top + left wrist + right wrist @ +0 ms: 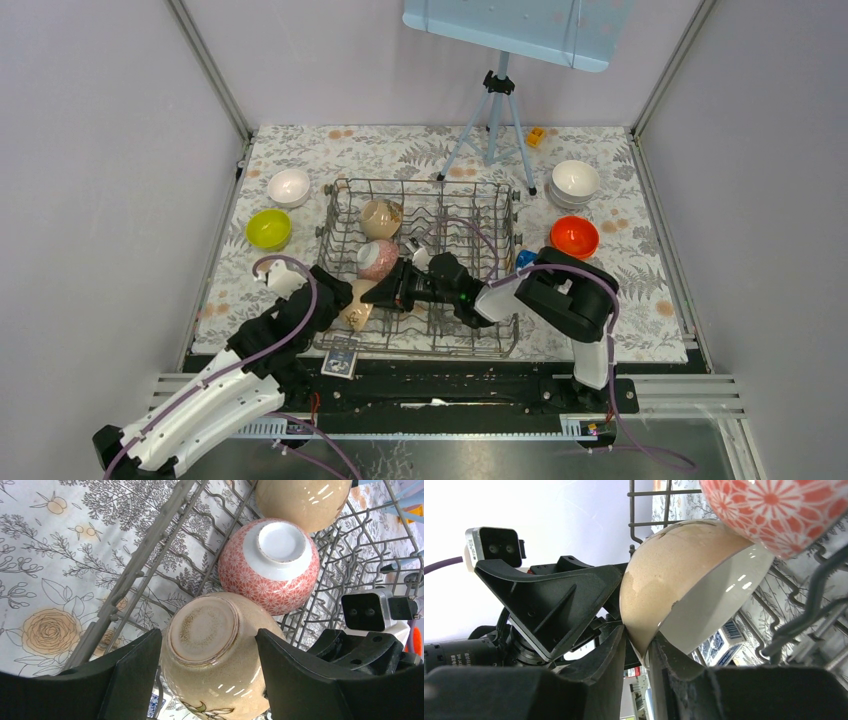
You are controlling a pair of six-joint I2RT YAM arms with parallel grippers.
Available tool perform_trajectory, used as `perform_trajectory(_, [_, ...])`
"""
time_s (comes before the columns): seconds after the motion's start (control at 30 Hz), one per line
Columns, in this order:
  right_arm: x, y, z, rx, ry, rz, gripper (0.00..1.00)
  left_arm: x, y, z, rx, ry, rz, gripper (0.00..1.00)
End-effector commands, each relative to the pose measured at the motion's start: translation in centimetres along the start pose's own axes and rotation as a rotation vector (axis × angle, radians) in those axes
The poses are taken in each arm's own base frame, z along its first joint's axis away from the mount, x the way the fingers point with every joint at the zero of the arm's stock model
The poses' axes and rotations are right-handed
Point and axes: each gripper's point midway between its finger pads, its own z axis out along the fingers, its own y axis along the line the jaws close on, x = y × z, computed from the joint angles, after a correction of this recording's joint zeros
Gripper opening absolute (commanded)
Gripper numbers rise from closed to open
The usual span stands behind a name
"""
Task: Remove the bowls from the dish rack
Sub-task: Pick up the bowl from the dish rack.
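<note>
Counting at least five bowls already out on the table (640, 300), three remain racked; right pincer (644, 652) pinches the near beige bowl's (215, 655) rim, left pincer (207, 672) wide around it.

tripod (493, 120) far centre | orange block (535, 137) beside it | floral cloth (640, 290) (covers table)

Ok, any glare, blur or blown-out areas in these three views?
Top external: even light, sharp throughout. Left wrist: small highlights on the beige bowl, and the left gripper fingers sit close and dark at the bottom edge. Right wrist: background blown out white, window-like glints on that bowl's inside, and the patterned red bowl looks slightly soft.
</note>
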Motion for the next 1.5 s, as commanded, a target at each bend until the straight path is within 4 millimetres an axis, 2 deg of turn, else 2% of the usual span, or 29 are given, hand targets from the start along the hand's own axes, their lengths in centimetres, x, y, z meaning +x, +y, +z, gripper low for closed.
perform_trajectory(0.0, [0.5,4.1,1.1,-0.153,0.037,-0.033,0.28,0.0,0.2,-0.8,-0.011,0.024,-0.009,0.74])
perform_trajectory(0.2, [0.5,4.5,2.0,-0.176,0.058,-0.023,0.22,-0.8,0.2,-1.2,-0.017,-0.001,-0.018,0.74])
perform_trajectory(0.33, [0.6,4.8,2.2,-0.187,0.070,-0.030,0.10,-0.9,0.2,-1.3,-0.020,-0.003,-0.021,0.74])
perform_trajectory(0.43, [0.7,5.5,2.0,-0.213,0.080,-0.006,0.00,-2.2,0.1,-1.9,-0.030,-0.043,-0.034,0.74])
perform_trajectory(0.6, [1.2,5.3,1.8,-0.229,0.105,-0.016,0.00,-3.7,-0.5,-2.6,-0.023,-0.082,-0.017,0.74])
perform_trajectory(0.77, [1.6,7.1,1.4,-0.290,0.134,-0.005,0.00,-6.3,-1.0,-4.4,-0.021,-0.147,-0.032,0.78])
perform_trajectory(0.83, [2.1,8.4,0.9,-0.318,0.156,-0.028,0.00,-7.7,-1.1,-5.1,-0.016,-0.194,-0.042,0.82])
perform_trajectory(1.0, [3.1,10.3,-0.5,-0.363,0.205,-0.080,0.00,-10.2,-2.5,-6.6,0.008,-0.258,-0.026,0.89])
perform_trajectory(1.2, [3.4,12.0,-1.2,-0.407,0.222,-0.108,0.00,-12.1,-3.9,-8.3,0.053,-0.286,-0.015,0.92])
perform_trajectory(1.47, [3.8,15.2,-2.5,-0.441,0.233,-0.215,0.00,-12.8,-5.1,-9.5,0.109,-0.279,0.017,0.94])
